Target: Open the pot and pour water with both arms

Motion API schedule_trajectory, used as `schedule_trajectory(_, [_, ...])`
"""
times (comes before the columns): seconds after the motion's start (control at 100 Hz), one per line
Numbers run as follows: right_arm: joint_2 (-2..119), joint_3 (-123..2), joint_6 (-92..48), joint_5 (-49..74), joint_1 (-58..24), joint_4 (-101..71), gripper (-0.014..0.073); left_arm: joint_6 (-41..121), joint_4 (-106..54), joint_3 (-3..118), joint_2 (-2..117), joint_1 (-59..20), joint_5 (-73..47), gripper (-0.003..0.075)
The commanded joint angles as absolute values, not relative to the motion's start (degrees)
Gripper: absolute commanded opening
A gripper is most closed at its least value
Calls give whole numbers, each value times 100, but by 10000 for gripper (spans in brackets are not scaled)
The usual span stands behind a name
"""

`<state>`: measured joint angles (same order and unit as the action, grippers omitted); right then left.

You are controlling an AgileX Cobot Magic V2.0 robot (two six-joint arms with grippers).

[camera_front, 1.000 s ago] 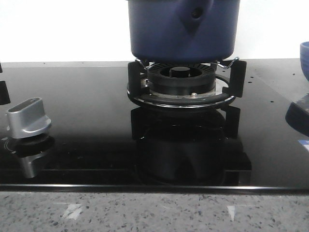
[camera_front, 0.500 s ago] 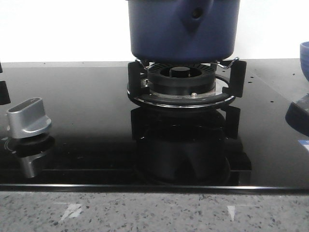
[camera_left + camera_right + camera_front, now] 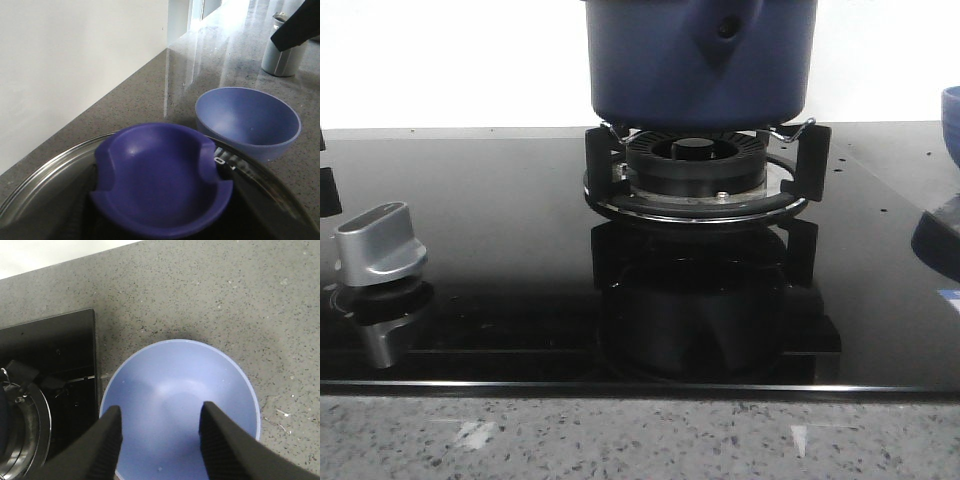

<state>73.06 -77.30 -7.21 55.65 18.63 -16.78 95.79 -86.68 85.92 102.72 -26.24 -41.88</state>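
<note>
While the pot (image 3: 700, 62) sits on the burner (image 3: 695, 170) of the black cooktop (image 3: 500, 250), its handle mount with the small round hole facing the front camera, you have the left arm close over its glass lid (image 3: 30, 200): the left wrist view is filled by the dished blue lid knob (image 3: 160, 180) right under the camera. You cannot tell from that view whether the left gripper is spread, closed, or already holding the knob, because its fingers are lost in the dark blur beside the knob. Your right gripper (image 3: 159, 440) hangs with its two dark fingers (image 3: 102, 445) spread wide over the lighter blue bowl (image 3: 180, 390), which stands on the grey counter (image 3: 225, 300) just beside the cooktop's edge, off to the pot's right. Judging by the lid lying on the pot, you are at the opening step, and no pouring has begun. Next you need a firm pinch on the knob, then a straight lift so the lid clears the rim without dragging the pot off the burner supports. Your right gripper holds nothing, so it must leave the bowl and take the pot's handle before any tilt toward the bowl.
</note>
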Motion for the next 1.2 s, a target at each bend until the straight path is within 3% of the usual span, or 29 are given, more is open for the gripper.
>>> schedule_trajectory(0.0, [7141, -7919, -789, 5270, 1861, -1770, 324, 9595, -9065, 8788, 9975, -2599, -4314, 302])
schedule_trajectory(0.41, [7141, -7919, -789, 5270, 1861, -1770, 324, 9595, -9065, 8788, 9975, -2599, -4429, 312])
schedule_trajectory(0.63, [7141, -7919, -862, 5270, 1861, -1756, 324, 9584, -9065, 8788, 9959, -2599, -4429, 505])
schedule_trajectory(0.73, [7141, -7919, -862, 5270, 1861, -1677, 324, 9584, -9065, 8788, 9869, -2574, -4429, 548])
schedule_trajectory(1.09, [7141, -7919, -907, 5270, 1861, -2053, 314, 9533, -9063, 8788, 8702, -1923, -4660, 547])
schedule_trajectory(1.19, [7128, -7919, -1334, 5270, 1861, -2798, 236, 9231, -9063, 8788, 8377, -1580, -4686, 497])
